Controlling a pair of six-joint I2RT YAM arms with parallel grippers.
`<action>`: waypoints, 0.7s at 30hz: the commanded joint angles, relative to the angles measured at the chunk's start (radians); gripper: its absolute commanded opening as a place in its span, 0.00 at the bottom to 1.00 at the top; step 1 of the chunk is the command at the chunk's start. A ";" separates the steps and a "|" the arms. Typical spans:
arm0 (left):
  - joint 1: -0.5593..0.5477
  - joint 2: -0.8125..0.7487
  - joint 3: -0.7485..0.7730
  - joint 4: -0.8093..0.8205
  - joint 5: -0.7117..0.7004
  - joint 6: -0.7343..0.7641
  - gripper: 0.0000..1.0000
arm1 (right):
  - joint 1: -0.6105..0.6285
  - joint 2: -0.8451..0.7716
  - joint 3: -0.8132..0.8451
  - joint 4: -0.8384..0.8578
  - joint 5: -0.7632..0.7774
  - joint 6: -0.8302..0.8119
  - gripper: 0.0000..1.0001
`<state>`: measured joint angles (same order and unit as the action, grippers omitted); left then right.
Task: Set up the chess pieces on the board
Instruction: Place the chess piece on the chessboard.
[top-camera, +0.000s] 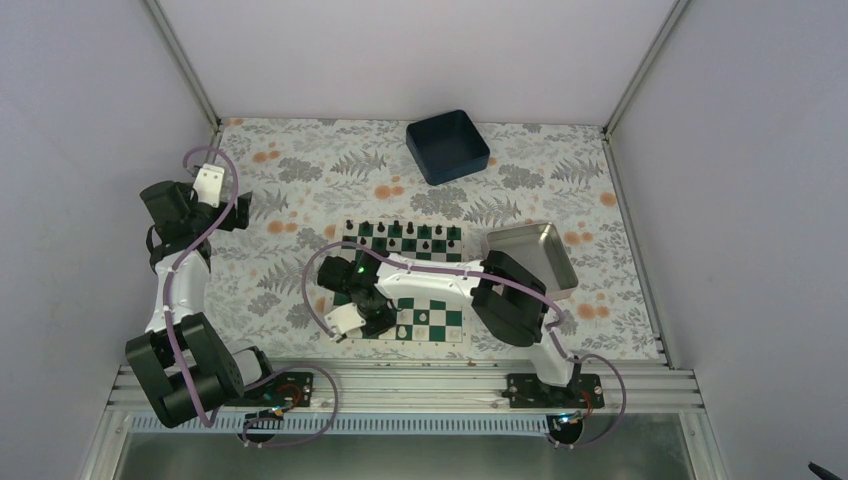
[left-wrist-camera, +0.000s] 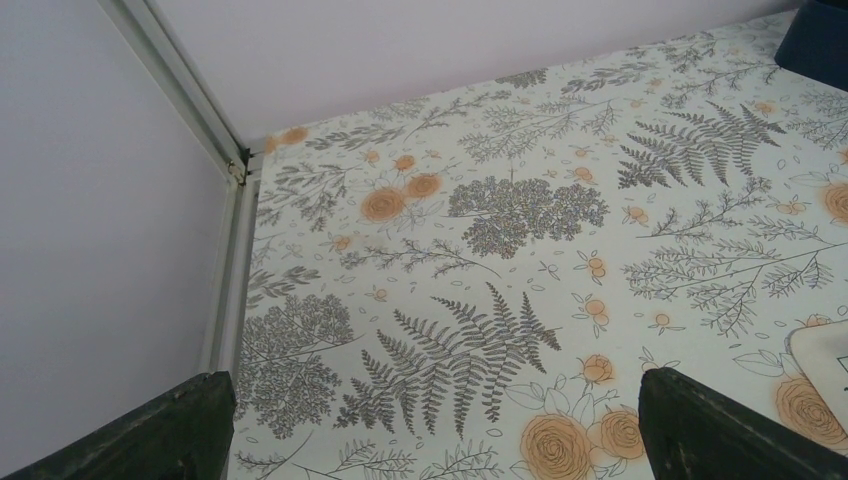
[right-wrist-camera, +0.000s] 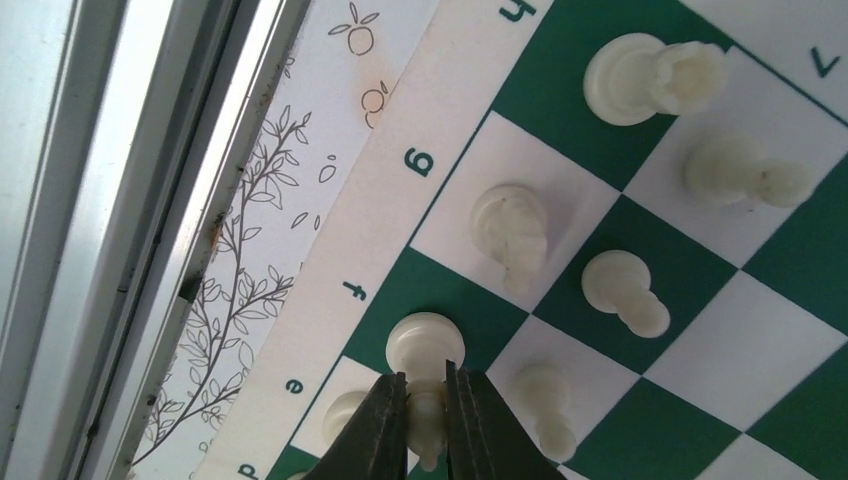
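Closely hemmed in, the right hand (right-wrist-camera: 426, 380) has its fingers pinched almost together on a white piece (right-wrist-camera: 424, 345). That piece stands on the dark green f square in the near row of the board (top-camera: 455, 322), at the edge nearest the metal rail (right-wrist-camera: 100, 200). Other chess pieces (right-wrist-camera: 625, 290) crowd around it — one just beside it on the e square, a pawn-like one diagonally ahead, a knight on g and a rook on h. Across the board, black pieces (top-camera: 400, 232) line the far row. A silver tray (top-camera: 535, 255) sits just off the board's right side, partly behind the right arm, and a blue bin (top-camera: 447, 146) lies farther back. Well apart on the left, the left hand (left-wrist-camera: 430, 400) hangs wide open — holding nothing — over the flowered worktop (left-wrist-camera: 500, 200).
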<state>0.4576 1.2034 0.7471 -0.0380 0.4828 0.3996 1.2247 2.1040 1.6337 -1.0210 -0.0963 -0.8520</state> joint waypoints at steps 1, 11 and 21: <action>0.008 -0.021 -0.008 0.023 0.024 -0.002 1.00 | 0.011 0.013 -0.010 0.022 -0.024 -0.018 0.11; 0.011 -0.020 -0.008 0.021 0.027 -0.002 1.00 | 0.010 0.022 -0.008 0.027 -0.026 -0.018 0.11; 0.013 -0.023 -0.007 0.020 0.027 -0.004 1.00 | 0.007 -0.001 -0.006 0.021 -0.003 -0.008 0.29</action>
<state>0.4629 1.2030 0.7471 -0.0383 0.4831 0.3996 1.2247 2.1128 1.6276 -1.0019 -0.0971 -0.8623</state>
